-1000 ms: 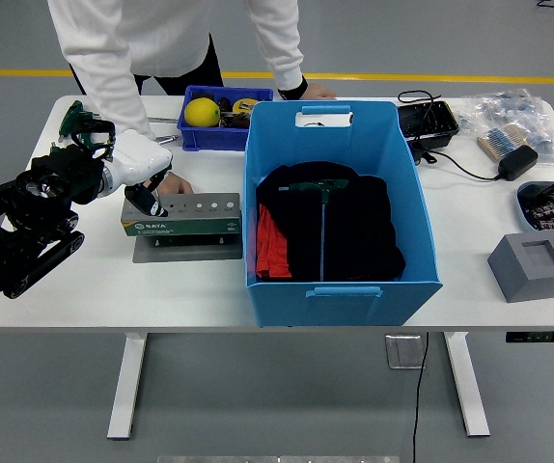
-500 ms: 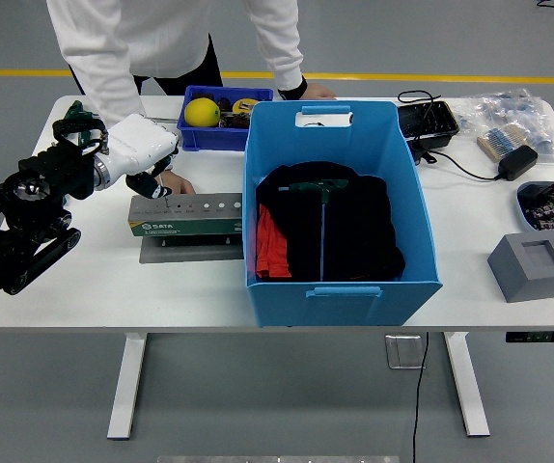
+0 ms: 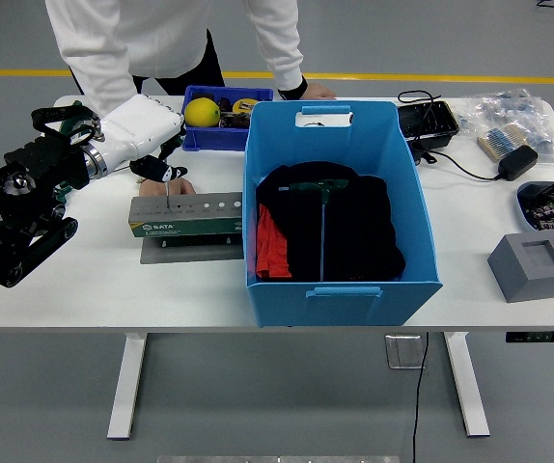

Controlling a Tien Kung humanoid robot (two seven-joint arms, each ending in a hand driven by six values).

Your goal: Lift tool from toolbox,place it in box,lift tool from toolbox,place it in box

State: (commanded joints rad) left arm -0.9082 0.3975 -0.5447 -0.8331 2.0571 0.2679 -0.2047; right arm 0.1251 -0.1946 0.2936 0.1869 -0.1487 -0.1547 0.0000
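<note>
While raised over the toolbox (image 3: 184, 215), left robot hand (image 3: 142, 140) closed around a dark-handled tool (image 3: 159, 174).

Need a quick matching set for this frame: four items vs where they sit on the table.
Items:
1. yellow ball
2. T-handle tool
3. grey block
4. toolbox

Places:
A. table's right end, near edge
B. left of the big blue box, under the left hand
C. small blue bin at the far edge
D. on dark cloth inside the big blue box

Pairs: 1-C, 2-D, 3-A, 4-B
</note>
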